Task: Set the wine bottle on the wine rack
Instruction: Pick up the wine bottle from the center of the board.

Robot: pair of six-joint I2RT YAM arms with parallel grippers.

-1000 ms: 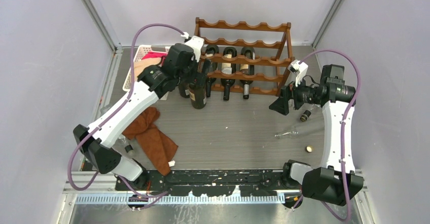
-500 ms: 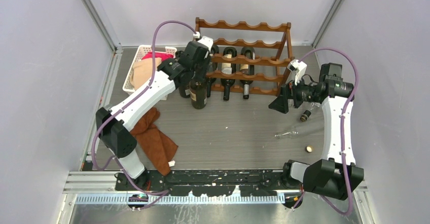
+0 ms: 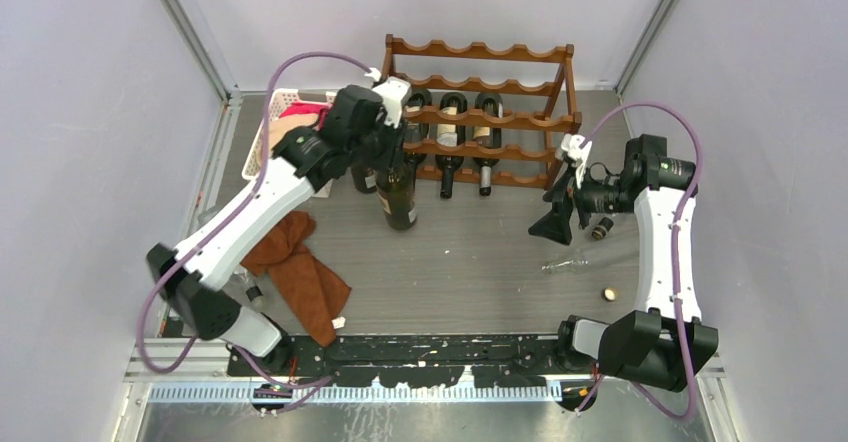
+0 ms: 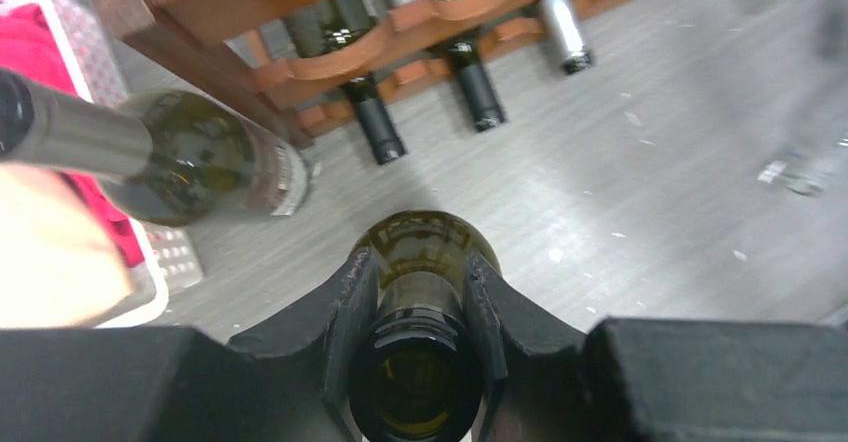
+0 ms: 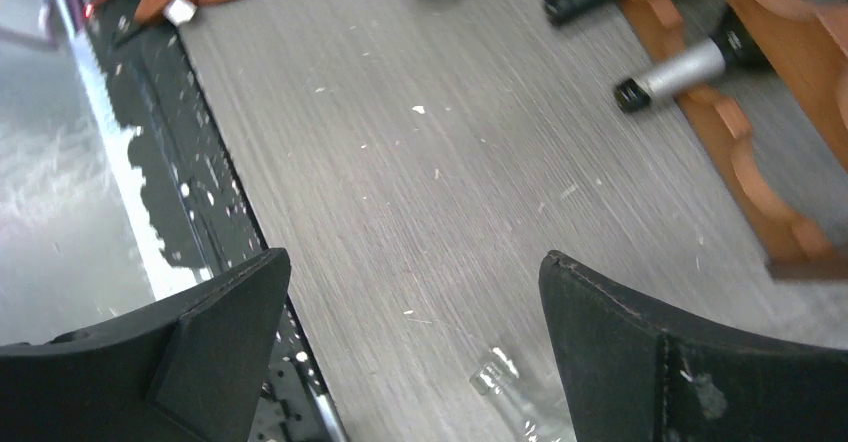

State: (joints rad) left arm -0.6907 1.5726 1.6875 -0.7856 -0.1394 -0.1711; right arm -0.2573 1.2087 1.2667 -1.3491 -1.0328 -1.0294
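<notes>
- Left wrist view: fingers (image 4: 352,307) clenched on neck of wine bottle (image 4: 425,247), one pad each side, just under the open mouth; pads touching the glass.
- Left gripper (image 4: 415,312) right above the bottle, looking straight down the neck; dark green glass, shoulder showing betw. the fingers.
- Top view: same wine bottle (image 3: 398,200) upright under left gripper (image 3: 392,144), just in front of left end of wine rack (image 3: 480,84), not in it. Can't tell if base sits on table (image 3: 470,262) or hangs just off it.
- Second dark bottle (image 4: 200,157) just beside, on the left, close to rack's left post; silver foil on neck.
- Three bottles (image 3: 452,127) lying in rack's lower tiers, necks toward the arms.
- White basket (image 3: 262,147) left of rack, w/ pink & tan stuff in it; brown cloth (image 3: 300,262) crumpled on table by left arm.
- Right wrist view: right gripper (image 5: 414,262) spread wide, grasping nothing, aimed down at table; rack's right end (image 5: 760,192) at edge of view.
- Top view: right gripper (image 3: 555,222) near rack's right end, well apart from wine bottle.
- Clear glass bottle (image 3: 572,260) lying on table near right gripper; small gold cap (image 3: 608,293) & small dark piece (image 3: 602,228) close by.
</notes>
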